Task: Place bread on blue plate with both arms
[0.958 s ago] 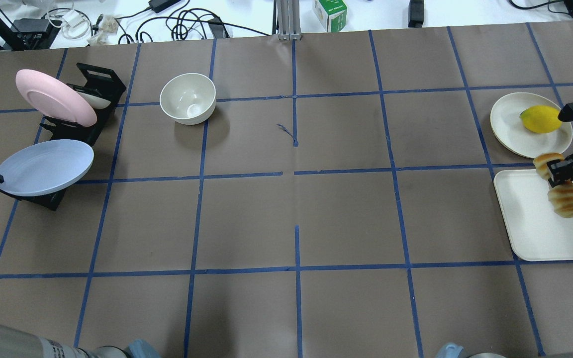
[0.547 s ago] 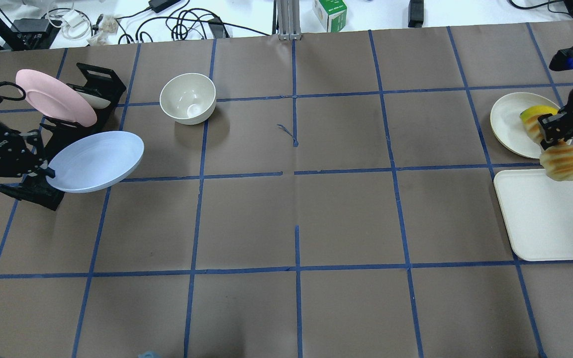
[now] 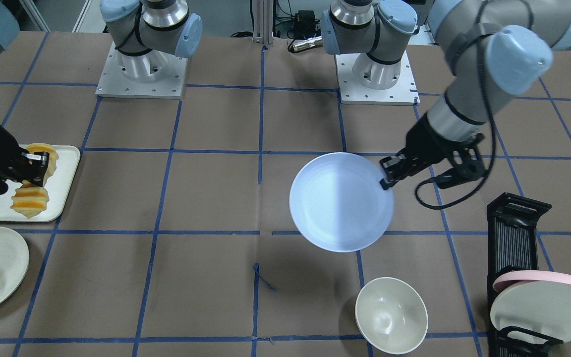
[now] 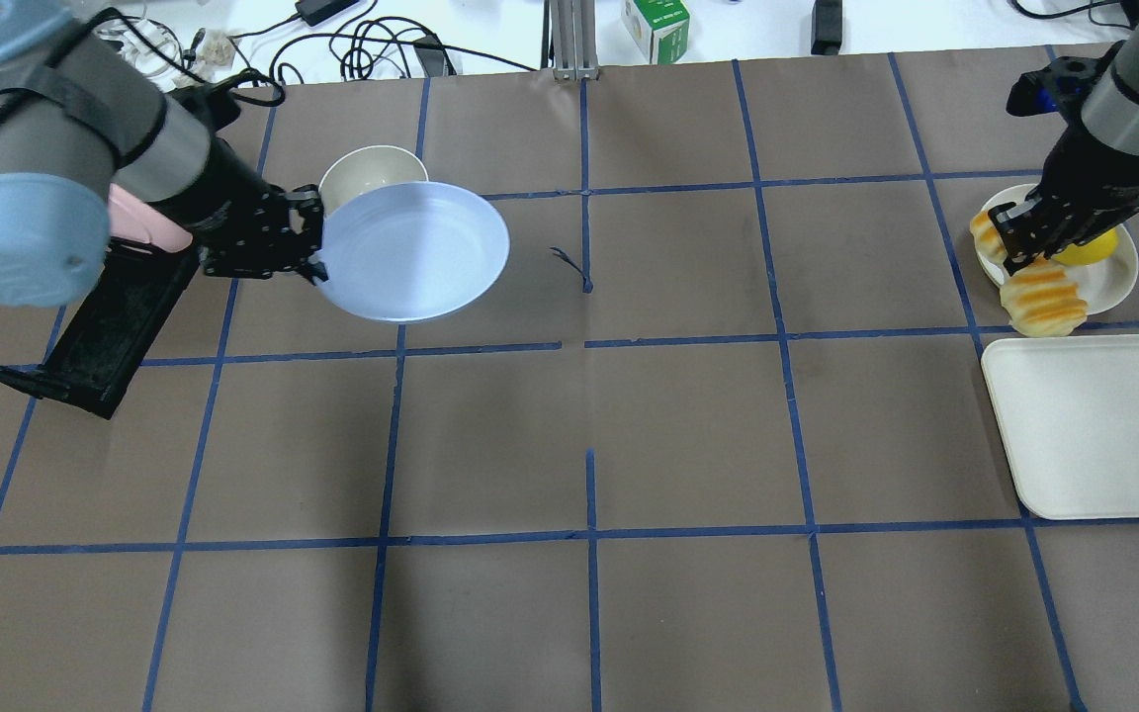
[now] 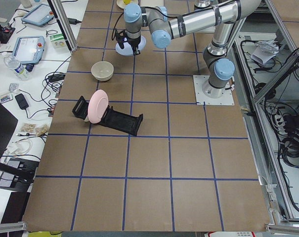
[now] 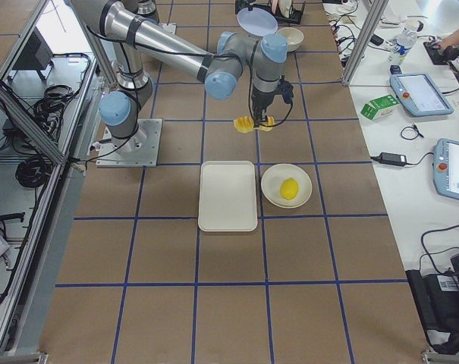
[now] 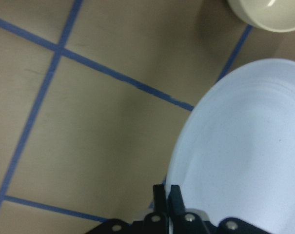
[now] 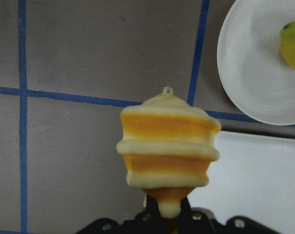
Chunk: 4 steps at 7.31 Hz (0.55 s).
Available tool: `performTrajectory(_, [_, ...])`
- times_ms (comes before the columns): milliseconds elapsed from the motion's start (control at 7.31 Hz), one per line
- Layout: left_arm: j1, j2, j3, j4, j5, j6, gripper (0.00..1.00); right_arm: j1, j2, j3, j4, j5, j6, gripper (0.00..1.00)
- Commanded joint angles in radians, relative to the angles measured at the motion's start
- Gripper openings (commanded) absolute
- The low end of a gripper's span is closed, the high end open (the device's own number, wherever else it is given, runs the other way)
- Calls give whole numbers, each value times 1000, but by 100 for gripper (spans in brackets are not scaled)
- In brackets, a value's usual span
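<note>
The blue plate hangs above the table left of centre, held level by its rim. My left gripper is shut on that rim; this also shows in the front view and the left wrist view. The bread, a ridged orange-and-cream loaf, hangs in the air at the far right. My right gripper is shut across its middle, so both ends stick out. The right wrist view shows the loaf's end above the jaws.
A white bowl stands just behind the blue plate, partly hidden by it. A black rack at the left holds a pink-rimmed plate. A white tray lies at the right, beside a cream plate with a yellow fruit.
My left gripper has carried the blue plate off the rack and rightwards, in front of the bowl. My right gripper has lifted the bread off the tray and moved it left and away.
</note>
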<state>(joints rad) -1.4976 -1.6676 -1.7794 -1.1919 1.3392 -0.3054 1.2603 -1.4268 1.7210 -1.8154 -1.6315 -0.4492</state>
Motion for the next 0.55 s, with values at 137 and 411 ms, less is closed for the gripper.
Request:
performTrajectory(137, [-167, -143, -124, 480, -50, -162, 0, 71, 6, -24, 2, -1, 52, 0])
performTrajectory(411, [-210, -222, -137, 543, -51, -146, 0, 123, 14, -38, 8, 7, 78, 0])
